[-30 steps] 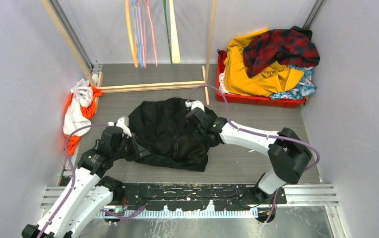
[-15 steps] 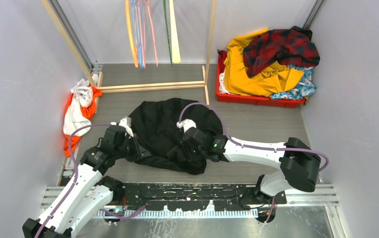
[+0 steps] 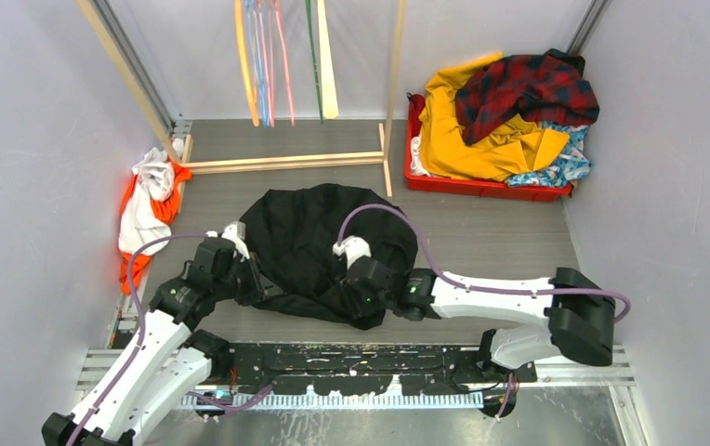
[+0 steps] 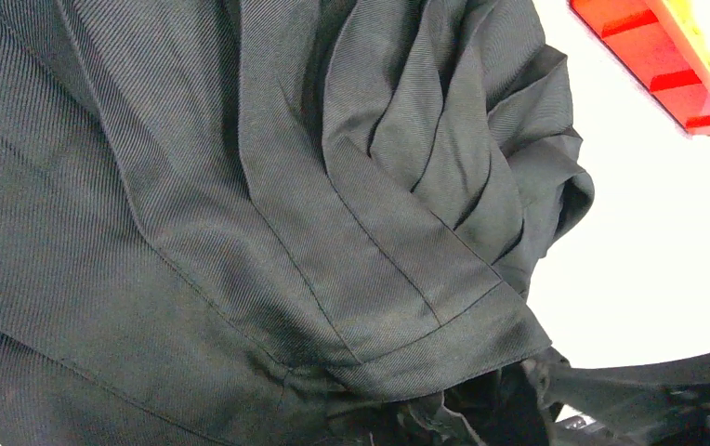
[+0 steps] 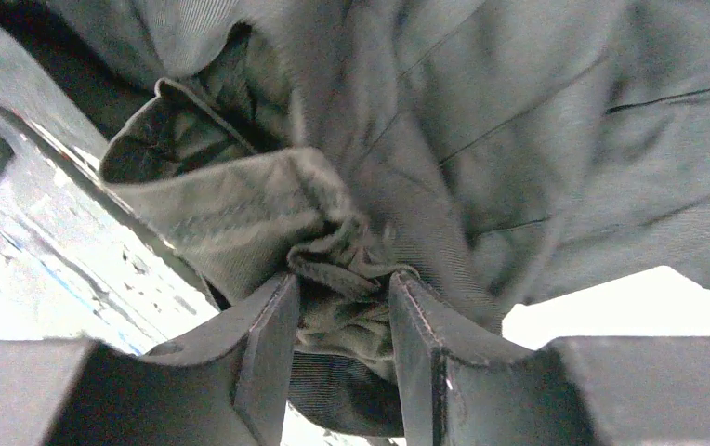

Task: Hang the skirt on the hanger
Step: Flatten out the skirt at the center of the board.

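The skirt point(image 3: 570, 160), blue with flowers, lies partly buried in the red bin point(image 3: 481, 188) at the back right, far from both grippers. Coloured hangers point(image 3: 260, 65) hang at the back centre. A big black coat point(image 3: 305, 242) lies crumpled mid-table. My left gripper point(image 3: 251, 279) sits at the coat's left edge. Its fingers are hidden under black fabric point(image 4: 268, 232) that puckers toward them. My right gripper point(image 3: 362, 299) is at the coat's near edge, part open around a bunched fold of the coat point(image 5: 342, 279), with its fingers point(image 5: 272, 344) on either side.
The red bin also holds a yellow garment point(image 3: 463, 139) and a red plaid one point(image 3: 528, 88). A white and orange garment point(image 3: 147, 204) lies by the left wall. A wooden rack frame point(image 3: 286, 163) stands at the back. The black rail point(image 3: 379, 358) runs along the near edge.
My right gripper has moved from the coat's far right side to its near edge, pulling fabric with it and bunching the coat. The left arm has hardly moved.
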`<state>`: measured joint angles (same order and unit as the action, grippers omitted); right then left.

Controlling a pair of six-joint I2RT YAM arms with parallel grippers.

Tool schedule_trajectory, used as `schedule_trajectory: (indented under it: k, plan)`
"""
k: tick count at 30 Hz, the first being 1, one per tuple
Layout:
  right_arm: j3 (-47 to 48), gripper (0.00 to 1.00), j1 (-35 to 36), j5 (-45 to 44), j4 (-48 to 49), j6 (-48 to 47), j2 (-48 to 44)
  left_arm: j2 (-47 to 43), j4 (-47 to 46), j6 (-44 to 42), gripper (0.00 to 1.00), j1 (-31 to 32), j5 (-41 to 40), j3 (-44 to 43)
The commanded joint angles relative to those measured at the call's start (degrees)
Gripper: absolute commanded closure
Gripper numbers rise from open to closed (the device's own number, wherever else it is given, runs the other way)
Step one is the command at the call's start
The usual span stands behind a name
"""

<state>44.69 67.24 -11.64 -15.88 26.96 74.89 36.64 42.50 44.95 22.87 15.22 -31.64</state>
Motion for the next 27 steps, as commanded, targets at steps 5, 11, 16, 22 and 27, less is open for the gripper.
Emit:
schedule_trajectory:
  k: [5, 11, 16, 22, 27]
  plan:
    - [2.6, 0.48, 8.4, -4.2, 1.8, -2.0, 4.8, -3.2, 2.8, 1.2, 0.92, 0.4, 1.3, -1.3]
    - [2.4, 0.35, 8.9, -15.4, -2.2, -2.4, -2.2, -6.4, 4.5, 2.0, 0.91, 0.4, 0.8, 0.0]
    - [2.7, 0.31, 6.1, -19.4, -2.0, -4.5, -8.7, -6.9, 4.5, 2.3, 0.91, 0.4, 0.8, 0.5]
    - [1.2, 0.52, -3.1, -7.3, 3.2, -6.5, -10.2, -7.1, 4.5, 2.3, 0.91, 0.4, 0.8, 1.0]
    - [2.8, 0.54, -3.2, 1.8, 6.1, -9.0, -5.1, -6.8, 4.5, 2.1, 0.91, 0.4, 0.6, 0.9]
